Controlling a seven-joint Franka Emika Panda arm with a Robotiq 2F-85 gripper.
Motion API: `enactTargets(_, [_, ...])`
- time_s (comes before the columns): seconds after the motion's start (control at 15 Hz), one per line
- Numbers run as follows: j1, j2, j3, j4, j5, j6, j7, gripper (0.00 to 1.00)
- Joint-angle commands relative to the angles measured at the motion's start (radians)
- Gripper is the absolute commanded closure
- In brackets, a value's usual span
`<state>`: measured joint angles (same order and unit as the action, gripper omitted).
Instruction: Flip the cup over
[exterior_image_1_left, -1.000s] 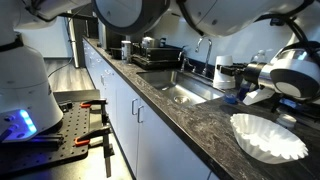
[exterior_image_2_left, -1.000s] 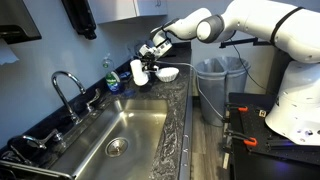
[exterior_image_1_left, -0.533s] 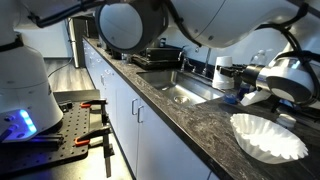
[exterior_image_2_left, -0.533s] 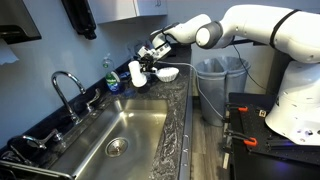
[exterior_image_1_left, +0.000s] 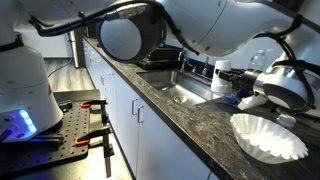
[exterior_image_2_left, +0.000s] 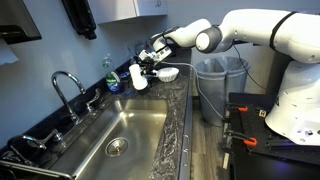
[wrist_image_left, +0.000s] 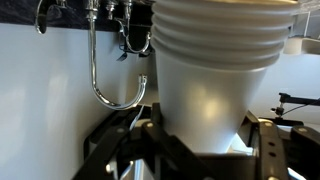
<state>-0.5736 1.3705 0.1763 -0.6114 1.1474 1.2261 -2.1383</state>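
The white tapered cup (wrist_image_left: 205, 80) fills the middle of the wrist view, held between my gripper's (wrist_image_left: 200, 140) two black fingers. In an exterior view the cup (exterior_image_2_left: 138, 77) hangs tilted just above the far end of the dark counter, with my gripper (exterior_image_2_left: 149, 68) shut on it from the right. In an exterior view the cup (exterior_image_1_left: 220, 78) shows beside the sink, with my gripper (exterior_image_1_left: 243, 88) to its right. The cup's open end is its wide end, ringed by rims in the wrist view.
A white fluted coffee-filter bowl (exterior_image_1_left: 268, 135) (exterior_image_2_left: 167, 73) lies on the counter by the cup. The steel sink (exterior_image_2_left: 120, 130) and its faucet (exterior_image_2_left: 65, 85) lie nearer. A blue soap bottle (exterior_image_2_left: 113, 80) stands at the wall. A grey bin (exterior_image_2_left: 215, 85) stands beside the counter.
The cup has come down slightly with the gripper.
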Motion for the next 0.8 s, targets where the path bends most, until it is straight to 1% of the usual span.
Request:
enactTargets(0.0, [0.001,0.034,0.012,0.068,0.008,-0.017,0.050,0.54])
enactTargets(0.27, [-0.004,0.043,0.016,0.081,0.012,-0.019,0.068,0.54])
enactTargets(0.33, [-0.006,0.043,0.016,0.083,0.013,-0.019,0.068,0.48])
enactTargets(0.4, [-0.008,0.043,0.017,0.083,0.014,-0.019,0.069,0.54])
enactTargets(0.53, [-0.012,0.044,0.018,0.084,0.015,-0.019,0.069,0.54])
enactTargets(0.6, [-0.015,0.044,0.019,0.084,0.016,-0.019,0.070,0.42])
enactTargets(0.67, [-0.016,0.044,0.020,0.084,0.017,-0.018,0.072,0.36])
enactTargets(0.73, [-0.018,0.044,0.020,0.085,0.017,-0.019,0.073,0.28])
